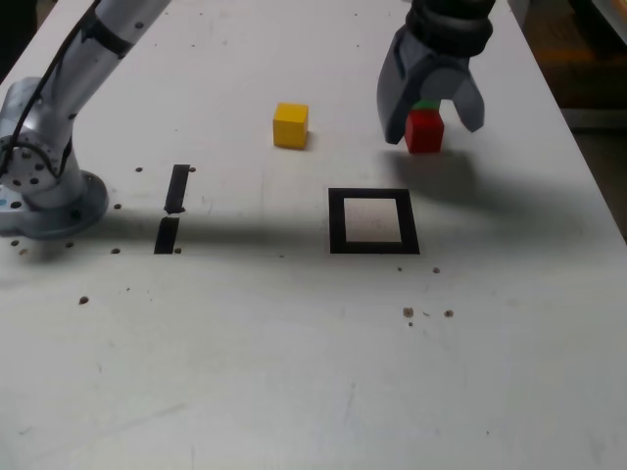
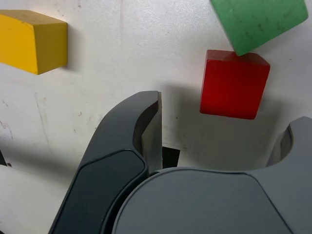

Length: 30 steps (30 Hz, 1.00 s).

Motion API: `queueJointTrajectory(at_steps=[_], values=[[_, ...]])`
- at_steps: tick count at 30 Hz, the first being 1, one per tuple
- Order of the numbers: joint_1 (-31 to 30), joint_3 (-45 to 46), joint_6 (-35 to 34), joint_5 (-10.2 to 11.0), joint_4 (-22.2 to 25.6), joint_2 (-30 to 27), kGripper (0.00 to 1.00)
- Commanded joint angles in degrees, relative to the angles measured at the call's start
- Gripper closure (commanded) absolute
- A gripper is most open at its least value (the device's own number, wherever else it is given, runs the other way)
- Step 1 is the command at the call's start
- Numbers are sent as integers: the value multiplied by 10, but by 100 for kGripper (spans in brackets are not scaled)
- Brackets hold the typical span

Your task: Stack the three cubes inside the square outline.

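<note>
White and scuffed, the bench [image 1: 294,372] is filling nearly the whole exterior view, dotted with small dark holes and carrying two short black tape strips [image 1: 173,208] toward that view's left, beside the arm's round base [image 1: 49,201].

Judging by how things are lying, the stacking is not yet begun. The square outline [image 1: 373,222] is sitting bare, with only its white centre showing and no cube on or in it. All three cubes are resting on the bench beyond it. The yellow cube [image 1: 290,125] is standing alone, well apart from the others, toward the exterior view's left. The red cube [image 1: 424,131] is lying just past the outline's far right corner, and the green cube [image 2: 258,22] is pressing against its far side at a skewed angle; in the exterior view only a green sliver is peeking over the red one.

The gripper [image 1: 431,103] is hanging over the red cube with its jaws spread wide and nothing between them, so all three placements are remaining to be done.

No brand, label or readable writing is showing on the cubes, the arm or the bench.
</note>
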Motion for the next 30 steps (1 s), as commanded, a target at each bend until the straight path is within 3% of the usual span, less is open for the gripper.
queueJointTrajectory(at_steps=[1,19,30], values=[[3,0,3,-2,1,7,16],[29,-12,0,-13,-27,27,48],[40,-48,0,-22,-8,48,68]])
